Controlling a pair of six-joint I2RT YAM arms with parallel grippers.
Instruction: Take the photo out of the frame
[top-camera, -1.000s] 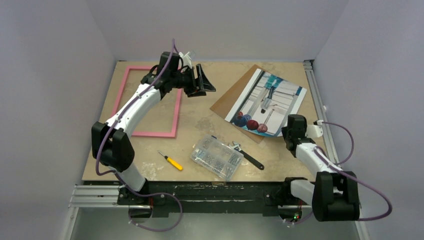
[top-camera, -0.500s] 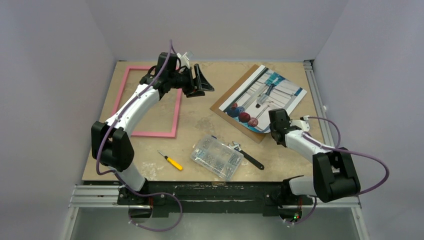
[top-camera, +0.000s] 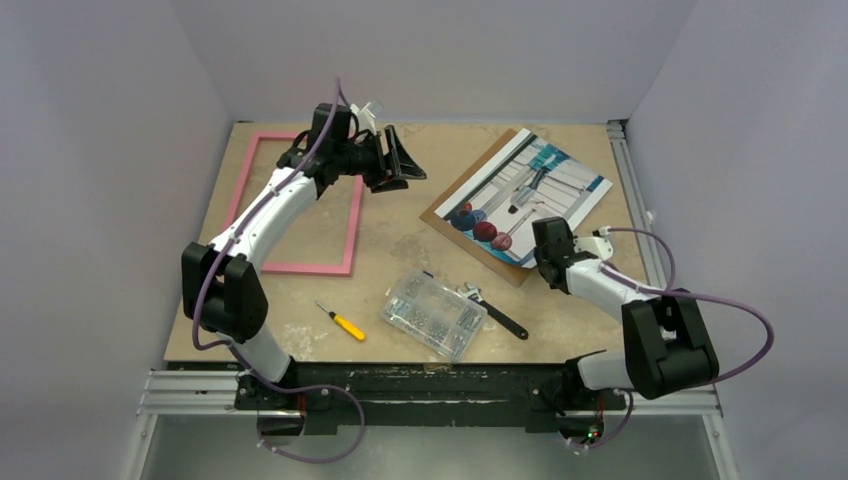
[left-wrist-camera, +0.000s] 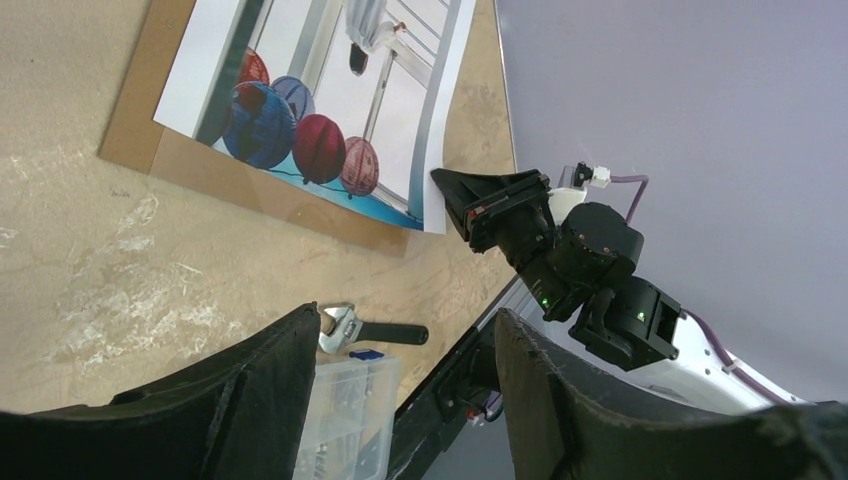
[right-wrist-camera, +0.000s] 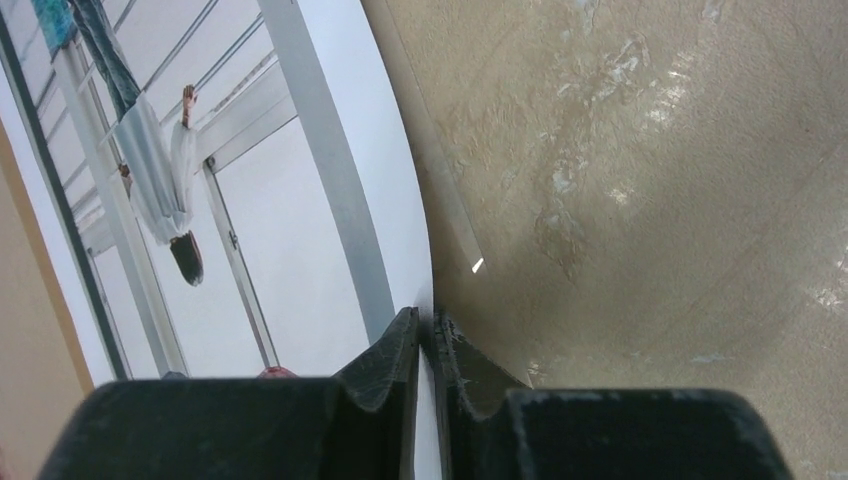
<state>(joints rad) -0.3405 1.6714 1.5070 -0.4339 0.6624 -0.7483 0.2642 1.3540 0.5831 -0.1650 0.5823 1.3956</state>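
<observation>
Now your right gripper (right-wrist-camera: 428, 340) has swung in from the lower right and clenches the photo (top-camera: 530, 185) by its near edge at upper right, already clear of the frame (top-camera: 310, 268) at upper left, while your left gripper (top-camera: 395, 160) hangs released.

place: robotics lab work cell | walls (top-camera: 430, 50): plain pale panels closing three sides | bench: scuffed tan tabletop (top-camera: 400, 250) — aluminium rails (top-camera: 190, 387) along its edges | rig: cabled white-and-black left arm (top-camera: 268, 212) and right arm (top-camera: 610, 287) bolted at near edge | kit: yellow screwdriver (top-camera: 345, 324), wrench (top-camera: 497, 314), clear screw box (top-camera: 433, 314)
</observation>
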